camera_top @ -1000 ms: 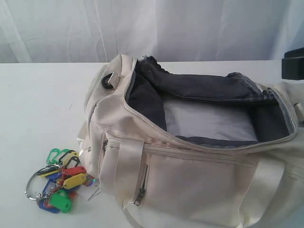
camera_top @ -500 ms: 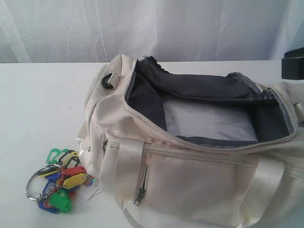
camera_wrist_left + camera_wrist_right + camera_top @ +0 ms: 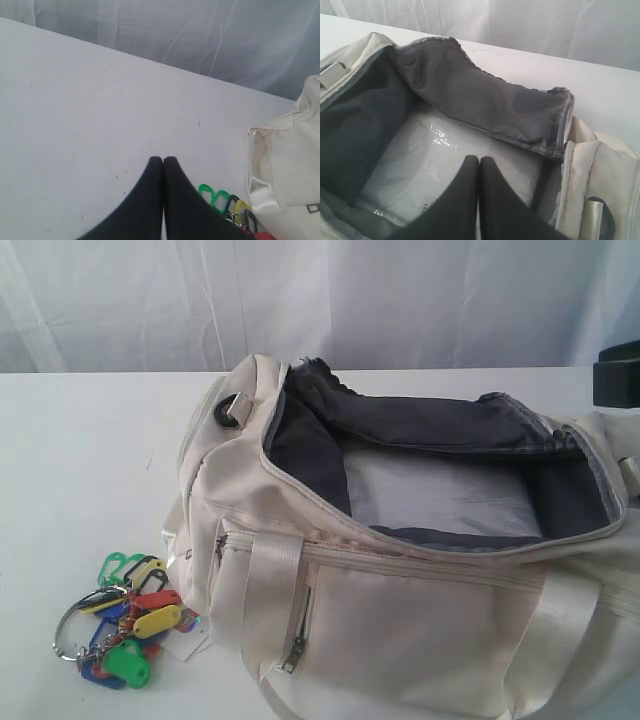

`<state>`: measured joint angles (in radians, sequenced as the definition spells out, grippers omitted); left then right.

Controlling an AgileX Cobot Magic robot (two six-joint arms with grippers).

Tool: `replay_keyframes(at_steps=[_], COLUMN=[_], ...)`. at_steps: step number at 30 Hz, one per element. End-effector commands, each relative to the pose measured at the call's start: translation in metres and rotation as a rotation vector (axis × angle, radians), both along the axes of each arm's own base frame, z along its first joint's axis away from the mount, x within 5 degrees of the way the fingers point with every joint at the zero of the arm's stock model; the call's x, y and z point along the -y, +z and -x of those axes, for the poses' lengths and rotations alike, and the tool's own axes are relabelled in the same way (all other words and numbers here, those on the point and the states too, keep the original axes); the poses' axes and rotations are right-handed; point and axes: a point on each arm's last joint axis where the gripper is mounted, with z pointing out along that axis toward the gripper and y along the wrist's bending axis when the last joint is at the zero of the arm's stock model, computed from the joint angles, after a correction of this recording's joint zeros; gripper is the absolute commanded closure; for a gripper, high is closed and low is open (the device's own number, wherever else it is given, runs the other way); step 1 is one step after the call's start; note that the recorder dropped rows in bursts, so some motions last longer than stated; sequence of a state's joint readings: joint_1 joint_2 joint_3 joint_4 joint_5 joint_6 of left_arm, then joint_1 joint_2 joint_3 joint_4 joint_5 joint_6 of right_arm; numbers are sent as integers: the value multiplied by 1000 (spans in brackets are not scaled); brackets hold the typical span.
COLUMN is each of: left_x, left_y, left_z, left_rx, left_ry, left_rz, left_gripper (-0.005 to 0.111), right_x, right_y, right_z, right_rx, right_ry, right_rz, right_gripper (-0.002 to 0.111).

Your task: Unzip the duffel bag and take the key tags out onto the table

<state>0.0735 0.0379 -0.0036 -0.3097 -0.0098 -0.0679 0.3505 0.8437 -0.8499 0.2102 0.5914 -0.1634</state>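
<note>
The cream duffel bag [image 3: 400,600] lies on the white table [image 3: 80,460] with its top unzipped and gaping, grey lining and a pale plastic-wrapped pad [image 3: 430,495] showing inside. The key tags [image 3: 125,625] lie in a bunch on the table by the bag's left end, green, yellow, red and blue on a metal ring. In the left wrist view my left gripper [image 3: 163,160] is shut and empty above bare table, the key tags [image 3: 225,202] just beside it. Shut and empty too, my right gripper [image 3: 479,160] hangs over the bag's open mouth [image 3: 470,100].
A white curtain [image 3: 320,300] hangs behind the table. A dark block of the right arm [image 3: 618,372] shows at the exterior view's right edge. A small white paper tag [image 3: 185,648] lies by the key tags. Bare tabletop stretches left of the bag.
</note>
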Motion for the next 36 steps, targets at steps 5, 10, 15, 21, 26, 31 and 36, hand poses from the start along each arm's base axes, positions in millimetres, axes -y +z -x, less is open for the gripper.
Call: replay_keyframes(at_steps=[5,10,15,21,26,31,36], left_x=[1,-1,1,3,3,3,3], left_y=[-7,-20,-20,-21,-21,-20,-20], left_z=[4,7,7,8,8,8,8], left_rx=[-54,-200,-205,-209,-208,-200,-200], left_ry=[-19,-27,-61,-121,-131,-127,-127], left_rz=[-79,-160,-196,-262,-303,-296,-296], left_gripper=[106,106,106,106,106,106,106], right_x=[0,0,0,0,0,0,0], right_y=[1,0,0,1,1,1,1], right_z=[0,0,0,0,0,0,0], right_rx=[10,7,7,9,9,9,9], right_ry=[-6,-5,-5,-6,-6,-6,-6], right_rz=[-12,-11,-11,-12,-12,-12,-12], right_gripper=[108,108,108,108,108,108,108])
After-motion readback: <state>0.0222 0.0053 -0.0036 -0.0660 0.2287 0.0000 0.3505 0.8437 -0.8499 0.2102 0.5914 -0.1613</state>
